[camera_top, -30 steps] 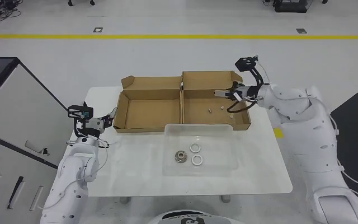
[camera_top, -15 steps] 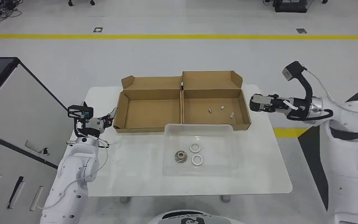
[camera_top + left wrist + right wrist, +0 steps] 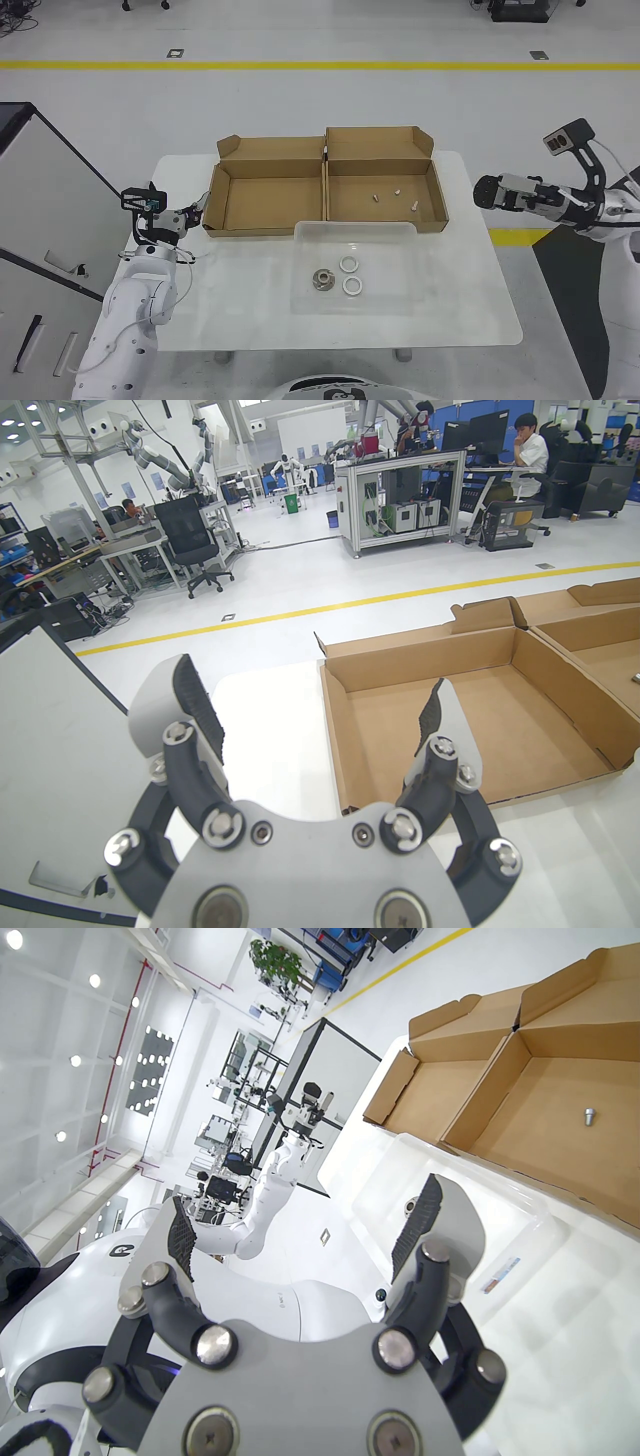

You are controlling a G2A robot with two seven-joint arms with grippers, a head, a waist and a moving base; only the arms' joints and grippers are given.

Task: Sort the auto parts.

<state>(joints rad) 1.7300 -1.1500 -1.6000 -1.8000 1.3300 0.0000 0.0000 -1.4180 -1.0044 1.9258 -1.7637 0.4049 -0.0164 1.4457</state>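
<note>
Empty-handed on both sides; the work lies between.
My left gripper (image 3: 311,680), jaws apart, sits at the table's (image 3: 250,300) left edge, just beside the left box (image 3: 265,200). In the clear tray (image 3: 400,285) the hub (image 3: 322,279) lies leftmost, with two white rings (image 3: 346,264) just right of it. My right gripper (image 3: 304,1200), also spread, hangs off the table's right edge. I judge the hub nearer my left arm, the rings nearer my right.

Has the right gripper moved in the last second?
Yes. The right gripper was over the right cardboard box a second ago. It has pulled back away from the box, out to about the table edge, open and empty.
</note>
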